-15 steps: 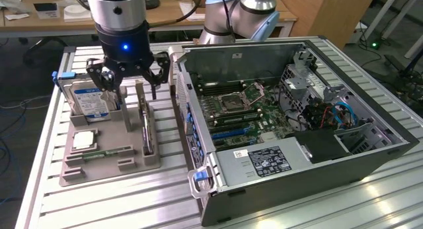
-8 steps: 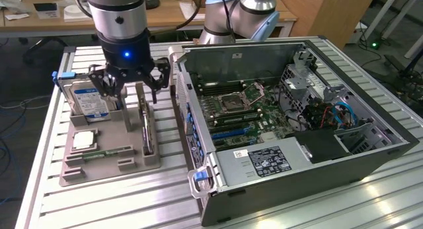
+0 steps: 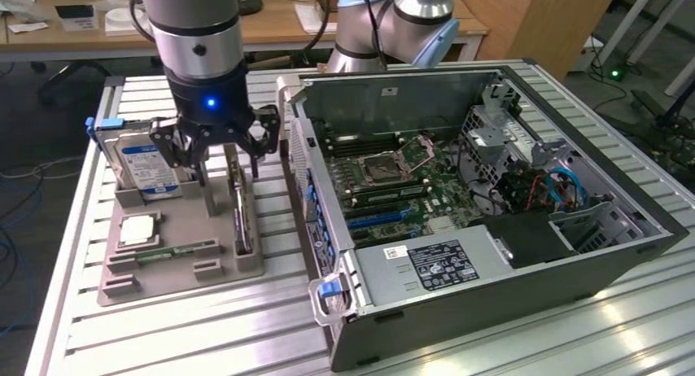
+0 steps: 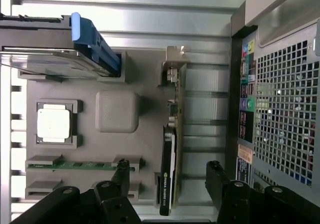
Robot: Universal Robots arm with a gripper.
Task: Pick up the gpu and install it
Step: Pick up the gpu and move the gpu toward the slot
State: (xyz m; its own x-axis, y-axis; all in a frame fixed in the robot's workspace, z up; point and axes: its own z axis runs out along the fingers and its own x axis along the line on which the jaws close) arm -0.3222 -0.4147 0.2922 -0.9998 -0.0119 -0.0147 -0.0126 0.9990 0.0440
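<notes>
Graphics card (image 3: 241, 217): we note it stands on its long edge in a slot of the grey holder tray (image 3: 163, 277), on the side of the tray nearest the computer case (image 3: 608, 254). In the wrist view its black cooler block lies between the two fingers and its silver end bracket is at the far end, away from the gripper. The card is not in the case.

Gripper (image 4: 167, 173): we see it open wide, one finger (image 4: 120, 171) on either side of the card, with a clear gap to the card on both sides. It holds nothing. In the exterior view it hangs over the tray, above the card.

Other items on the tray: a hard drive (image 3: 146, 168) with a blue label stands on edge in a blue-tabbed frame at the far end; a processor chip (image 3: 138, 229) lies flat in its pocket; a narrow green memory stick (image 3: 174, 252) lies beside the chip.

Computer case: just beside the tray on the exterior view's right, lying on its side with the side panel off. The main board (image 3: 391, 181) and grey power supply (image 3: 434, 266) are exposed.
</notes>
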